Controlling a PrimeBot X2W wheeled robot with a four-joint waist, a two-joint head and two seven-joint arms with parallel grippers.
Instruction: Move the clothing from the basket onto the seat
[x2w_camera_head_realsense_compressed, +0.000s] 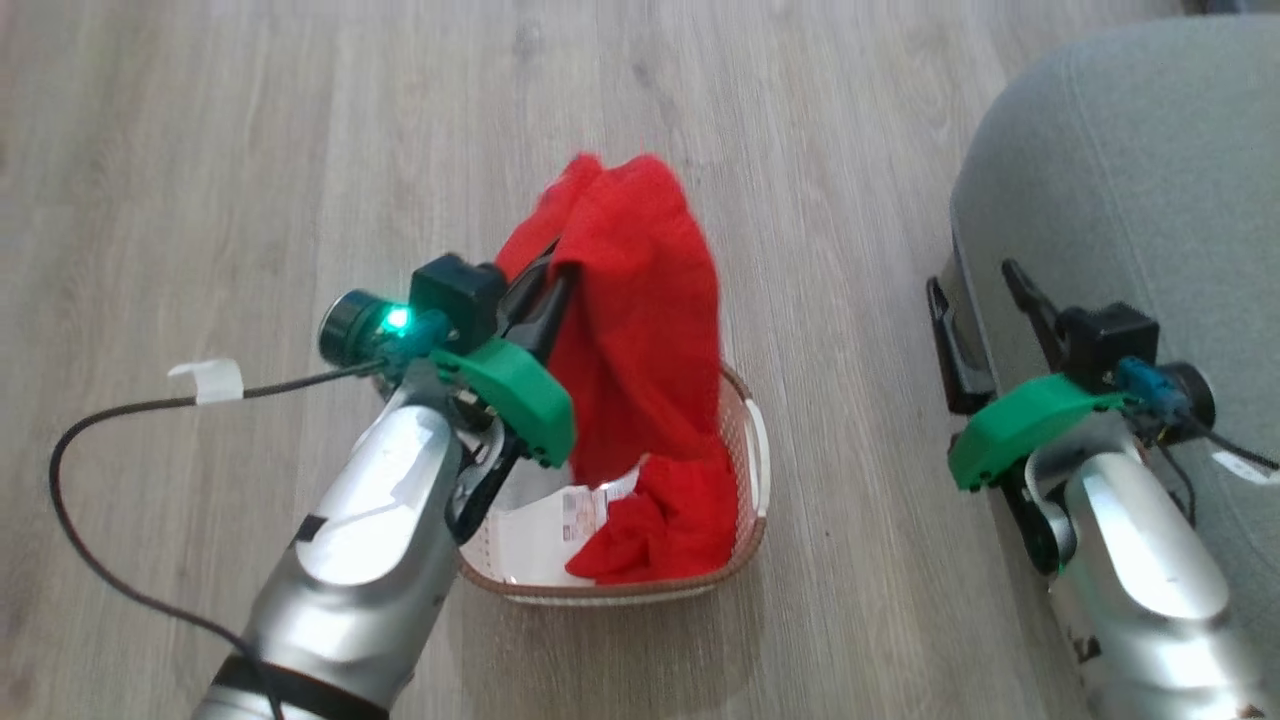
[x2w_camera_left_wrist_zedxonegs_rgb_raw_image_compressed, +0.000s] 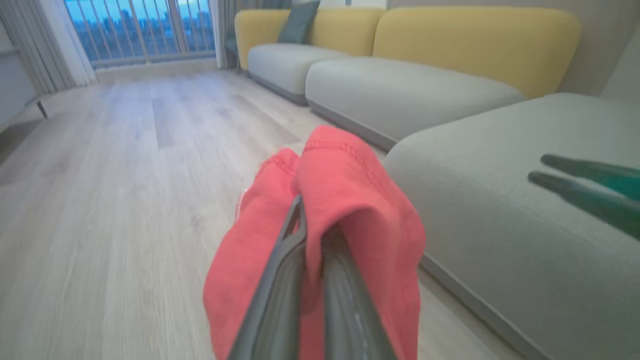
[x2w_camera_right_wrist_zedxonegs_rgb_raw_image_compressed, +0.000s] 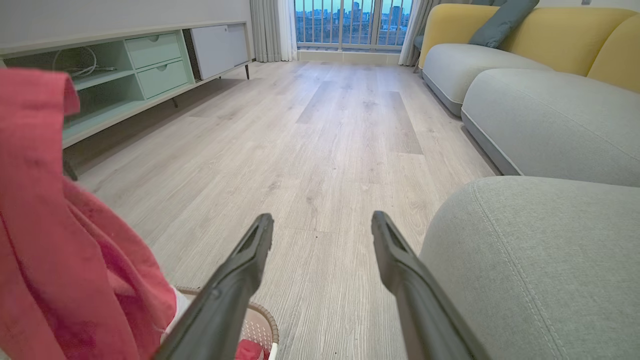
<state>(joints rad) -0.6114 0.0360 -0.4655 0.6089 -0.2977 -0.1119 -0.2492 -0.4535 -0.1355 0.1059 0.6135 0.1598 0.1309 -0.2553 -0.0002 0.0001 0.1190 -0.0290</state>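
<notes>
Two long dark fingers of my left gripper (x2w_camera_head_realsense_compressed: 548, 285) are pressed together on a fold of the bright red soft fabric clothing (x2w_camera_head_realsense_compressed: 640, 340), at the centre of the head view. The cloth is lifted, and it drapes from my fingers down into the small oval cream-white plastic basket (x2w_camera_head_realsense_compressed: 620, 592) with the brown woven-look rim, low in the middle of the frame on the pale wood floor (x2w_camera_head_realsense_compressed: 200, 150). A white label (x2w_camera_head_realsense_compressed: 585, 510) shows inside the basket. My right gripper (x2w_camera_head_realsense_compressed: 972, 285), at the right of the head view, is spread wide and holds nothing. It is just beside the rounded edge of the large grey-green upholstered seat (x2w_camera_head_realsense_compressed: 1130, 180), which is at the upper right.
</notes>
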